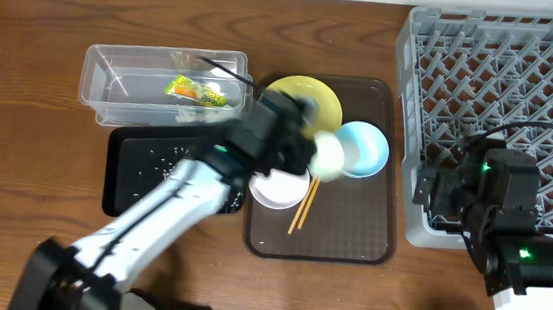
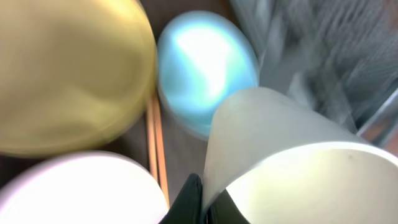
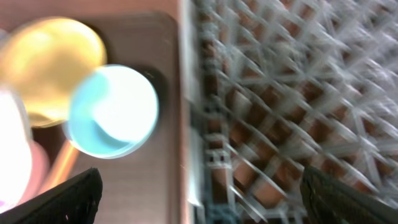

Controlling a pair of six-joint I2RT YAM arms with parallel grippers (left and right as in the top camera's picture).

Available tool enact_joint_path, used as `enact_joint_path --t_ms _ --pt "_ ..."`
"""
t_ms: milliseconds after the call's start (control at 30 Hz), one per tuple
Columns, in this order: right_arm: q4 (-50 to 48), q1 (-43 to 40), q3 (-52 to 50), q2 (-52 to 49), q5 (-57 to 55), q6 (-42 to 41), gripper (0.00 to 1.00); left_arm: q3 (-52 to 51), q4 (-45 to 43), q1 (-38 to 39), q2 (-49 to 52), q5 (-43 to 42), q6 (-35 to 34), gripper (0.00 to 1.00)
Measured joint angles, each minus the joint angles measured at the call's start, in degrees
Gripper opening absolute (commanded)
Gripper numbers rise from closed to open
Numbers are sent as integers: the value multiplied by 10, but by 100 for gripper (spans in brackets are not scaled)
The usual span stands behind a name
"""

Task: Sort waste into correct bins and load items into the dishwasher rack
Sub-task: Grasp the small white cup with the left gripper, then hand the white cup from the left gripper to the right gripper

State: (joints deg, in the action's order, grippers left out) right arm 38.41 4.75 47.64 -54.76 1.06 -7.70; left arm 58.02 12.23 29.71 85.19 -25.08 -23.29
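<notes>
My left gripper (image 1: pixel 307 148) is shut on the rim of the small white cup (image 1: pixel 328 156) and holds it above the brown tray, between the yellow plate (image 1: pixel 307 97) and the light-blue bowl (image 1: pixel 363 148). In the left wrist view the cup (image 2: pixel 292 168) is pinched between the fingers (image 2: pixel 202 202). The white bowl (image 1: pixel 279 188) and the chopsticks (image 1: pixel 302 207) lie on the tray. My right gripper (image 3: pixel 205 199) is open and empty over the near left edge of the grey dishwasher rack (image 1: pixel 503 85). The snack wrapper (image 1: pixel 194 91) lies in the clear tub (image 1: pixel 103 70). The black tray (image 1: pixel 129 177) holds white scraps.
The brown serving tray (image 1: pixel 350 232) sits mid-table, tight against the rack's left wall. The clear tub and black tray stand to its left. My right arm is at the front right, partly over the rack.
</notes>
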Motion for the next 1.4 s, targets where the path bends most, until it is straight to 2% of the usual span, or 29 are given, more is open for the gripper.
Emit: enact_joint_path --t_ms 133,233,300,400,567,767,933,1233,1333,1400 --pt "-34 0 1 -17 142 30 99 2 -95 -94 -1 -114 -89 6" --pt "-56 0 1 -51 296 78 99 2 -201 -149 29 -254 -155 6" --pt "-75 0 2 -73 367 99 99 3 -240 -161 46 -332 -189 6" --pt "-125 0 2 -107 453 120 99 3 -247 -158 63 -433 -226 6" --pt "-234 0 2 -154 564 135 99 3 -249 -134 69 -532 -252 6" --pt "-317 1 2 -171 683 144 96 3 -250 -101 69 -563 -264 6" --pt "-353 1 3 -171 744 146 87 3 -250 -87 69 -571 -265 6" --pt "-360 1 3 -171 770 147 57 3 -250 -85 69 -573 -264 7" --pt "-359 0 3 -171 770 144 54 3 -250 -85 69 -573 -261 17" --pt "-359 0 3 -171 770 144 50 3 -251 -85 69 -573 -257 30"
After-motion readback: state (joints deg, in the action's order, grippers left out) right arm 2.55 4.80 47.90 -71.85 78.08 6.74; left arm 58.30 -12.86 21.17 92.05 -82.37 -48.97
